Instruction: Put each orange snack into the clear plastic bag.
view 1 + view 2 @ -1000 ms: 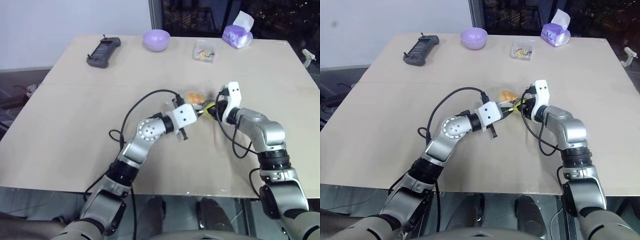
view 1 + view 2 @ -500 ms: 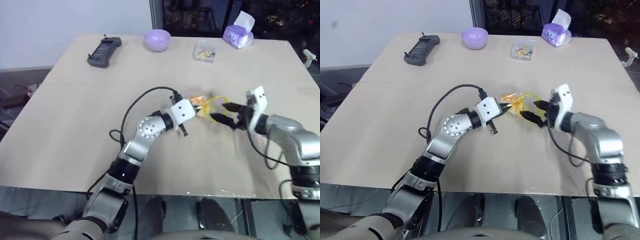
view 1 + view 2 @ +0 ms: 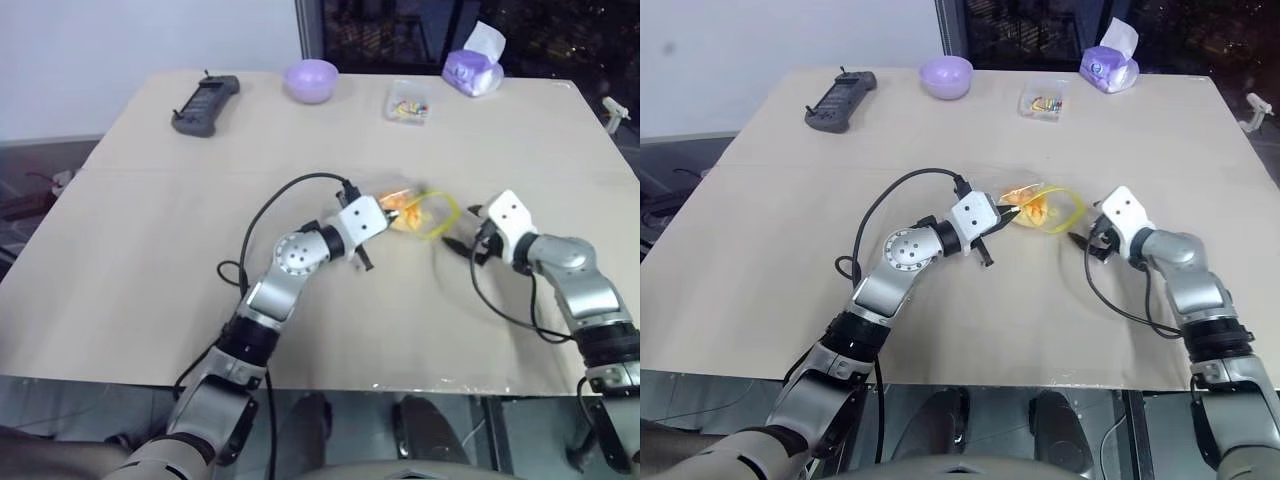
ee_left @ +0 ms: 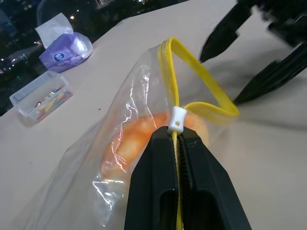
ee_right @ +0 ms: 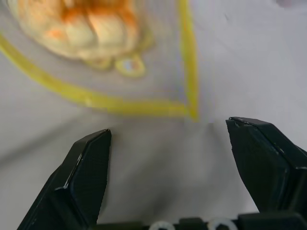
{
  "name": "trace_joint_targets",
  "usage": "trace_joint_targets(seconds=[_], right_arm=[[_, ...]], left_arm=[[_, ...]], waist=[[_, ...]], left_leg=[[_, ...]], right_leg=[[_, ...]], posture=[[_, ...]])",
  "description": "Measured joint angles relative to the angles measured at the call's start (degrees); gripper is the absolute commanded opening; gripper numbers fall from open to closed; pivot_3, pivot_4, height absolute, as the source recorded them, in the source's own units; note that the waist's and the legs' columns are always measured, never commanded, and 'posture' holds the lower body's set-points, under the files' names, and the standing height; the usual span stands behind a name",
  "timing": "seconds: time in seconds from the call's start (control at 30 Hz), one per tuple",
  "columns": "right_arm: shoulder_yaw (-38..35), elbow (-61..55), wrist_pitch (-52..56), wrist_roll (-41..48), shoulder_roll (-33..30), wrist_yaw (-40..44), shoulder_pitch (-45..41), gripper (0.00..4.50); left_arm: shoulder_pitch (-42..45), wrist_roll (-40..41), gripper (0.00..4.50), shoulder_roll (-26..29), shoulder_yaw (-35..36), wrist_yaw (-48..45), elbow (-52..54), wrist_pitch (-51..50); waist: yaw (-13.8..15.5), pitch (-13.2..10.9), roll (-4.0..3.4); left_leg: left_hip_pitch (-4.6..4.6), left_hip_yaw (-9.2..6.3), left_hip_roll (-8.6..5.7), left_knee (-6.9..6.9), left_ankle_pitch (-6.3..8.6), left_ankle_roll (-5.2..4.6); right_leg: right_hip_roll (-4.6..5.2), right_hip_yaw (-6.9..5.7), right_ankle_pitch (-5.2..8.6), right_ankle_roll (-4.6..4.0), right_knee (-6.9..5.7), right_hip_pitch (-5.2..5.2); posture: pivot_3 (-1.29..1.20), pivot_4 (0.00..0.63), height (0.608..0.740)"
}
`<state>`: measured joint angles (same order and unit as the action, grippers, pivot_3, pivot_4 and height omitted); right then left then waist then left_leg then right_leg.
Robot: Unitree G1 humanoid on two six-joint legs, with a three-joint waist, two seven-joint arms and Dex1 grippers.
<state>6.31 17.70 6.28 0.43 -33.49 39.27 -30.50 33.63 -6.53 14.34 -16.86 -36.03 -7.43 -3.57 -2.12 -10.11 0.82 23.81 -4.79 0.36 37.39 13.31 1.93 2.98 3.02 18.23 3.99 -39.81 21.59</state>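
Observation:
The clear plastic bag [image 4: 96, 158] lies at the table's middle, its yellow-edged mouth [image 3: 437, 212] held open in a loop. An orange snack [image 4: 136, 136] sits inside it, seen through the film and past the yellow rim [image 5: 91, 24]. My left gripper [image 4: 176, 135] is shut on the bag's yellow zip strip, just behind the white slider. To the right, my right gripper [image 3: 458, 234] stands open and apart from the bag's mouth, nothing between its fingers [image 5: 86, 167].
Along the far edge stand a black controller [image 3: 205, 103], a purple bowl [image 3: 311, 80], a small clear box of colourful bits [image 3: 410, 103] and a purple tissue pack [image 3: 473, 65]. A black cable [image 3: 285, 205] loops over my left arm.
My right gripper, which was at the bag's mouth beside the left one, has opened, let go and drawn away to the right. The left gripper keeps hold of the strip.

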Motion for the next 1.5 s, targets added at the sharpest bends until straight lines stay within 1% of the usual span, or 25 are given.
trace_joint_targets(seconds=[0.13, 0.23, 0.27, 0.33, 0.47, 0.73, 0.87, 0.97, 1.03, 1.17, 1.4, 1.43, 1.47, 1.5], right_arm=[[0.07, 4.59, -4.03, -2.12, 1.89, -2.18, -3.60, 4.18], [0.06, 6.20, -5.60, -2.50, 1.97, -2.17, -4.21, 3.37], [0.06, 6.57, -5.99, -2.62, 1.98, -2.10, -4.21, 2.94], [0.06, 7.44, -6.95, -2.71, 1.98, -1.93, -4.20, 1.79], [0.05, 7.58, -7.98, -2.81, 1.94, -1.33, -4.20, 0.05], [-0.16, 7.58, -8.72, -3.47, 1.69, -1.50, -4.17, 0.05], [-1.11, 7.19, -8.32, -3.29, 0.47, -1.90, -4.17, 0.05], [-3.15, 5.65, -7.80, -1.60, -0.54, -1.82, -4.57, 0.05], [-5.39, 2.86, -6.66, 1.45, -0.97, -1.35, -6.49, 0.05], [-8.08, -2.10, -4.99, 5.08, -3.79, 0.19, -8.72, 0.05], [-7.41, -6.09, -1.65, 5.24, -6.84, 2.01, -6.65, 0.05], [-7.34, -6.61, -0.89, 5.23, -7.17, 2.54, -5.89, 0.66], [-7.27, -7.35, 0.07, 5.13, -8.08, 3.18, -5.01, 0.86], [-7.17, -7.91, 0.39, 5.04, -8.77, 3.69, -4.35, 1.21]], left_arm=[[0.00, 0.00, 0.00, -0.10, -0.05, -0.04, 0.00, -0.14], [0.00, -0.01, 0.00, -0.04, -0.03, -0.04, 0.00, -0.30], [0.01, -0.01, 0.00, -0.01, -0.01, -0.04, 0.00, -0.33], [0.04, -0.01, 0.00, 0.04, 0.01, -0.04, 0.00, -0.35], [0.05, -0.01, 0.00, 0.04, 0.02, -0.01, 0.00, -0.38], [0.36, -0.02, 0.00, 0.12, 0.14, 0.10, -0.34, -0.34], [2.34, -0.04, 0.00, 0.00, 1.52, 2.40, -2.42, 0.60], [5.43, 0.17, 0.00, -0.71, 4.59, 6.08, -5.15, 1.20], [9.56, 1.77, 0.00, -2.27, 7.42, 9.09, -7.19, 1.50], [13.41, 3.54, 0.00, -2.52, 9.32, 10.80, -7.49, 2.36], [10.66, 4.52, 0.00, -2.51, 8.23, 8.94, -8.00, 2.69], [9.94, 4.48, 0.00, -2.45, 7.81, 8.66, -8.00, 2.69], [9.39, 4.47, 0.00, -2.41, 7.77, 8.56, -7.93, 2.69], [9.06, 4.47, 0.00, -2.40, 7.70, 8.49, -7.79, 2.68]], waist=[[-0.07, 0.00, 0.00], [-0.05, 0.00, 0.00], [-0.08, 0.00, 0.00], [-0.15, 0.00, 0.00], [-0.28, 0.00, 0.00], [-0.23, 0.00, 0.00], [-0.21, 0.00, 0.00], [-0.15, -0.01, 0.00], [-0.22, -0.02, 0.01], [-0.18, -0.02, 0.01], [-0.18, -0.02, 0.00], [-0.17, -0.02, 0.00], [-0.17, -0.02, 0.00], [-0.14, -0.02, 0.00]], left_leg=[[0.00, -0.01, 0.01, -0.01, 0.00, 0.01], [0.00, -0.01, 0.00, -0.01, 0.00, 0.01], [0.00, 0.00, 0.00, -0.01, 0.00, 0.01], [0.00, 0.00, 0.01, -0.01, 0.00, 0.01], [-0.01, 0.00, 0.01, -0.01, 0.00, 0.00], [-0.01, 0.00, 0.01, -0.01, 0.00, 0.01], [0.00, 0.00, 0.01, -0.01, 0.00, 0.00], [0.02, -0.01, 0.00, 0.00, 0.00, 0.00], [0.04, 0.00, 0.00, 0.01, 0.00, 0.00], [0.04, -0.01, 0.00, -0.05, 0.00, 0.01], [0.02, 0.00, -0.01, -0.04, 0.00, 0.00], [0.03, 0.01, -0.01, -0.04, 0.00, 0.00], [0.03, 0.01, -0.01, -0.03, 0.00, 0.00], [0.03, 0.01, -0.01, -0.04, 0.00, 0.00]], right_leg=[[0.00, -0.01, 0.00, 0.00, 0.00, 0.00], [0.00, -0.01, 0.00, 0.00, 0.00, 0.00], [0.00, 0.00, 0.00, 0.00, 0.00, 0.00], [0.00, 0.00, 0.00, 0.00, 0.00, 0.00], [0.00, 0.00, 0.00, 0.00, -0.01, 0.00], [0.00, 0.00, 0.00, 0.00, -0.01, 0.00], [0.00, 0.00, 0.00, 0.00, -0.01, 0.00], [0.01, -0.01, 0.00, 0.00, -0.02, 0.01], [0.01, 0.00, 0.00, 0.00, -0.01, 0.02], [0.01, -0.02, 0.00, 0.00, 0.06, 0.01], [0.02, 0.00, 0.00, 0.00, 0.02, 0.02], [0.02, 0.00, 0.00, 0.00, 0.02, 0.02], [0.02, 0.00, 0.00, 0.00, 0.02, 0.02], [0.02, 0.00, 0.00, 0.00, 0.03, 0.02]], posture=[[0.00, 0.150, 0.740], [0.00, 0.150, 0.740], [0.00, 0.150, 0.740], [0.00, 0.150, 0.740], [0.00, 0.150, 0.740], [0.00, 0.150, 0.740], [0.00, 0.150, 0.740], [0.00, 0.150, 0.740], [0.00, 0.150, 0.740], [0.00, 0.150, 0.740], [0.00, 0.150, 0.740], [0.00, 0.150, 0.740], [0.00, 0.150, 0.740], [0.00, 0.150, 0.740]])
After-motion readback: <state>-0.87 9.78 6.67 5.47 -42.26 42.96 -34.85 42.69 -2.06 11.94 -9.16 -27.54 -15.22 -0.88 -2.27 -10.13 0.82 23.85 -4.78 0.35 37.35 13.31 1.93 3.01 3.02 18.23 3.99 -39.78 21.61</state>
